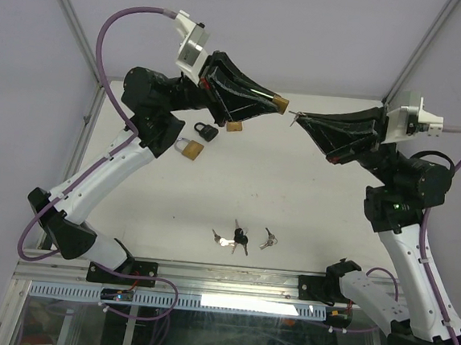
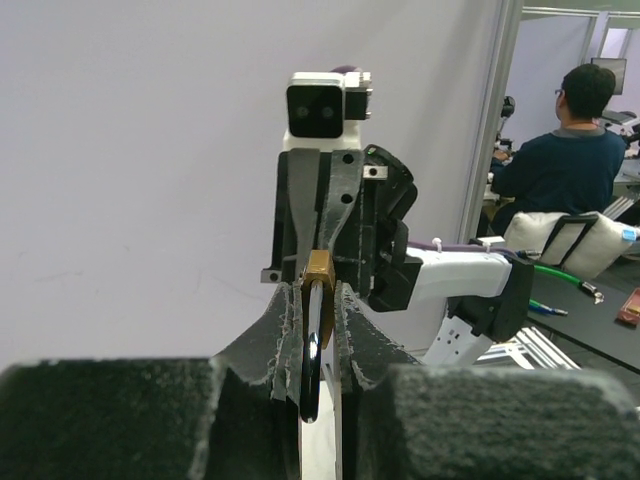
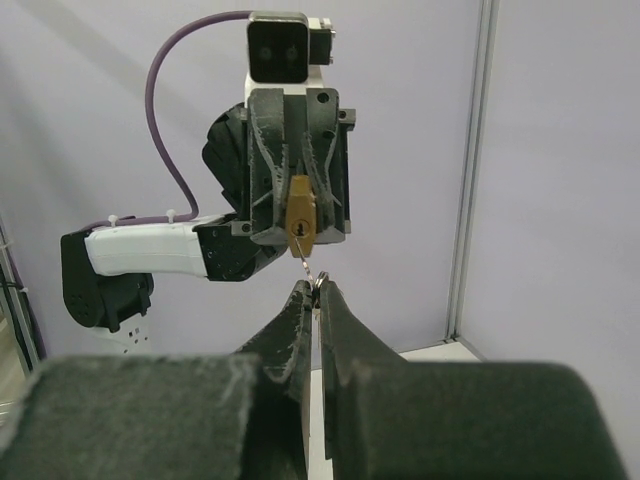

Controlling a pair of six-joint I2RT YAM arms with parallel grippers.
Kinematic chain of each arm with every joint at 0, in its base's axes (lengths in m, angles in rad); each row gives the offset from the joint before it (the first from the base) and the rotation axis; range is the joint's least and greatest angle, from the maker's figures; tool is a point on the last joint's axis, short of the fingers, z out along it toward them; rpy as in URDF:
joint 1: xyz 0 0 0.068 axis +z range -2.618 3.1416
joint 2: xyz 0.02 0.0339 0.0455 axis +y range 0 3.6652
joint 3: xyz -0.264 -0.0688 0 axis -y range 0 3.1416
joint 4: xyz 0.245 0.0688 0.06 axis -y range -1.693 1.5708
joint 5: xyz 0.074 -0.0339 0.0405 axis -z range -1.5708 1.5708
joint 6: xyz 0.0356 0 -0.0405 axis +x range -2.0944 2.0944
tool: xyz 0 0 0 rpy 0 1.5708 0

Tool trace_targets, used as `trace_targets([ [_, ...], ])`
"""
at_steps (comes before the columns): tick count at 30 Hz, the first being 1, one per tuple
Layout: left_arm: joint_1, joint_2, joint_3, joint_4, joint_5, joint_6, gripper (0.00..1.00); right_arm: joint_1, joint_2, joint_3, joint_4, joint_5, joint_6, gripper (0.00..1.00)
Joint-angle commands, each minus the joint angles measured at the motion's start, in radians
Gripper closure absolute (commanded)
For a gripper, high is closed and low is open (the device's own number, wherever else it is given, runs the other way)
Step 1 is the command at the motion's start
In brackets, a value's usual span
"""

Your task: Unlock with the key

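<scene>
Key [image 1: 292, 116] is sitting right at the brass padlock [image 1: 281, 105], both held up in the air above the far part of the table [image 1: 309, 195]. Your left gripper [image 1: 275, 104] is clamped on the brass padlock, with the shackle end buried between the fingers and the brass body poking out past the tips. In the left wrist view you can see it squeezed edge-on between the pads [image 2: 292, 335]. Your right gripper [image 1: 298, 120] faces it from the right, fingers pressed together on the key. In the right wrist view the key [image 3: 314, 284] angles up toward the keyhole end of the brass padlock [image 3: 301, 228]. I can't tell if the tip is actually in or only touching.

Down on the table, left of and nearer than the brass padlock, there's a black padlock [image 1: 206, 131], a loose padlock [image 1: 188, 148] just beside it, and a small brass piece [image 1: 234, 127]. Spare keys [image 1: 241, 238] lie well apart from the brass padlock, toward the near edge.
</scene>
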Motion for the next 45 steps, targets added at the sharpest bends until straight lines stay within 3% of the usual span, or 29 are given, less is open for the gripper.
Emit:
trace_targets([
  [1, -0.005, -0.025, -0.011, 0.016, -0.040, 0.025, 1.00, 0.005, -0.017, -0.002, 0.094, -0.018, 0.039, 1.00],
  [13, -0.019, -0.020, -0.013, 0.016, -0.033, 0.029, 1.00, 0.004, -0.024, 0.020, -0.021, 0.022, -0.030, 1.00],
  [25, -0.025, -0.022, -0.026, 0.021, -0.026, 0.022, 1.00, 0.004, -0.019, 0.037, -0.034, 0.022, -0.035, 1.00],
  [34, -0.026, -0.029, -0.051, -0.017, -0.029, 0.086, 1.00, 0.004, -0.006, 0.063, -0.091, 0.026, -0.055, 1.00],
  [45, -0.047, -0.030, -0.079, -0.214, -0.074, 0.238, 1.00, 0.004, 0.025, 0.123, -0.191, -0.045, -0.109, 1.00],
])
